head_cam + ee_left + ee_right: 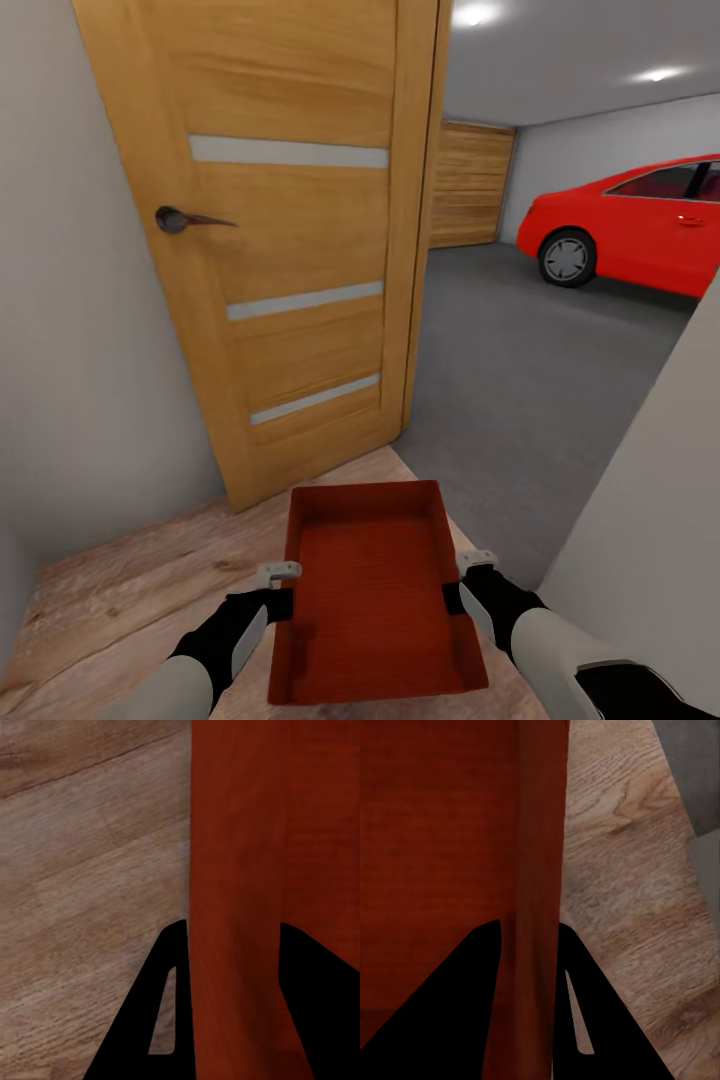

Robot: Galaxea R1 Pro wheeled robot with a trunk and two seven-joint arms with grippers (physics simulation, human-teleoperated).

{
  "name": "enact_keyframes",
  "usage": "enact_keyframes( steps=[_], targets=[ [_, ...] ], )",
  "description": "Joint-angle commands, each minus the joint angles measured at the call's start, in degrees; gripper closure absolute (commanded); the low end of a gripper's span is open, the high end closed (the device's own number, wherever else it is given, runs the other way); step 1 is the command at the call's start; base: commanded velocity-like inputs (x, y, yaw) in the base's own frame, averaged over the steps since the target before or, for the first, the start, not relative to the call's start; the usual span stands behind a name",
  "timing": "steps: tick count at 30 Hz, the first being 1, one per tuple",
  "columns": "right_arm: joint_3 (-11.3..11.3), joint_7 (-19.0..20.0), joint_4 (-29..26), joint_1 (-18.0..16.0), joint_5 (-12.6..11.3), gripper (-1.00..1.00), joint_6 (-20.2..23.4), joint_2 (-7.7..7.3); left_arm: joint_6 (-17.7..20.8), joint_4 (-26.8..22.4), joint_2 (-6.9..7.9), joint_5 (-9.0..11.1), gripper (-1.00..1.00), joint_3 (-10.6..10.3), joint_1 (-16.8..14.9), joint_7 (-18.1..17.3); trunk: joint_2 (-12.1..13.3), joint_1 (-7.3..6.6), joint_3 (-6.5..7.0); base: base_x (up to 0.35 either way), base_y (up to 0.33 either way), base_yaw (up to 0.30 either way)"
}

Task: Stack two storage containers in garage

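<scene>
The red-orange storage container (372, 590) is carried low in front of the robot over the wood-plank floor (130, 590), with the left gripper (280, 590) clamped on its left wall and the right gripper (462, 580) clamped on its right wall, as both wrist views show. It sits at the threshold by the open wooden door (290, 230), so I judge the carry nearly done, with setting down on the garage floor (520, 380) and stacking left. The second container's whereabouts cannot be told, and the red car (640, 225) is cut off at the edge.
</scene>
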Motion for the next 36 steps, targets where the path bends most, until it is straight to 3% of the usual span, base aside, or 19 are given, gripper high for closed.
enact_keyframes(
  steps=[1, 9, 27, 36],
  targets=[
    [0.16, -0.11, -0.13, -0.04, 0.14, 1.00, 0.44, -0.02, 0.35, -0.12, -0.01, -0.58, 1.00, 0.38, 0.01, 0.26, -0.02, 0.02, -0.05, 0.272, 0.187, -0.002],
    [0.17, -0.11, -0.13, -0.04, 0.14, 1.00, 0.44, -0.02, 0.33, -0.12, -0.01, -0.58, 1.00, 0.44, 0.02, 0.26, -0.02, 0.02, -0.01, 0.133, 0.085, -0.045],
    [0.17, -0.11, -0.13, -0.04, 0.14, 1.00, 0.44, -0.02, 0.33, -0.12, -0.01, -0.58, 1.00, 0.45, 0.01, 0.26, -0.02, 0.02, 0.68, 0.004, 0.003, -0.217],
    [0.17, -0.11, -0.13, -0.04, 0.14, 1.00, 0.44, -0.02, 0.38, -0.12, -0.01, -0.58, 1.00, 0.45, 0.03, 0.26, -0.02, 0.02, 0.77, 0.000, 0.127, -0.047]
  ],
)
